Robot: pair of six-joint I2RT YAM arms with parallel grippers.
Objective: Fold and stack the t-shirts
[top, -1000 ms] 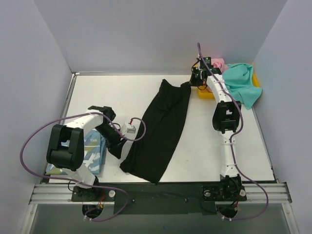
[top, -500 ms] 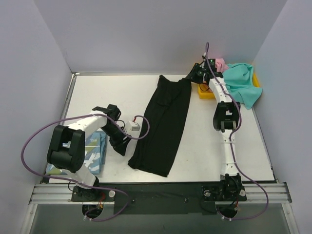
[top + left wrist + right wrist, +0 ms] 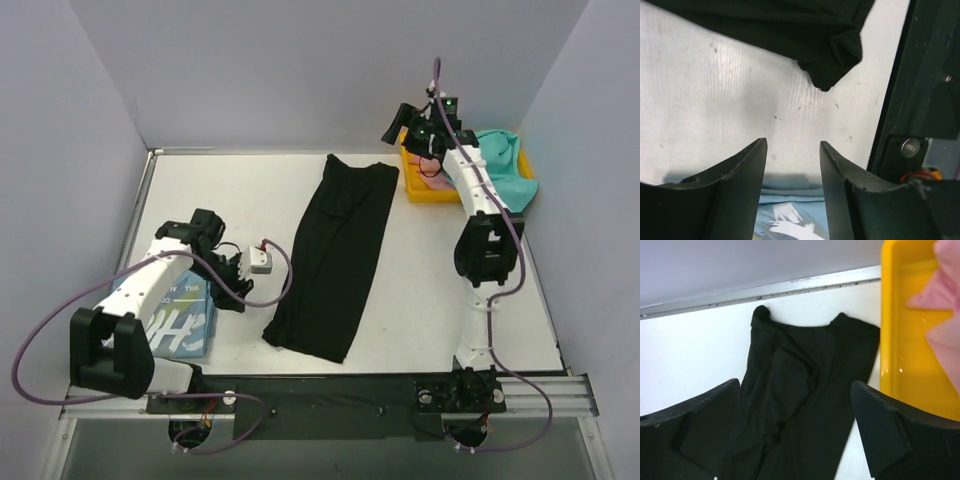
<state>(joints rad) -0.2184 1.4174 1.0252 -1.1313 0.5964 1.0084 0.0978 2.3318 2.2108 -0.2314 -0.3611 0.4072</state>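
The black t-shirt (image 3: 340,255) lies as a long folded strip across the table's middle, free of both grippers. My right gripper (image 3: 398,128) hangs open above its far end (image 3: 805,405), nothing between the wide jaws (image 3: 795,385). My left gripper (image 3: 238,292) is open and empty just left of the strip's near corner (image 3: 832,65). A folded light blue t-shirt (image 3: 175,315) with white lettering (image 3: 790,225) sits under the left arm. A pink t-shirt (image 3: 432,168) and a teal t-shirt (image 3: 505,170) rest in and over the yellow tray.
The yellow tray (image 3: 420,188) stands at the far right corner, its rim (image 3: 905,340) beside the black shirt's end. The black front rail (image 3: 925,75) runs close to the left gripper. Grey walls close the table at the back and sides.
The right gripper opened, let go of the black shirt's far end and lifted back toward the tray. The left gripper rose a little, beside the shirt's near end. The strip now lies straighter.
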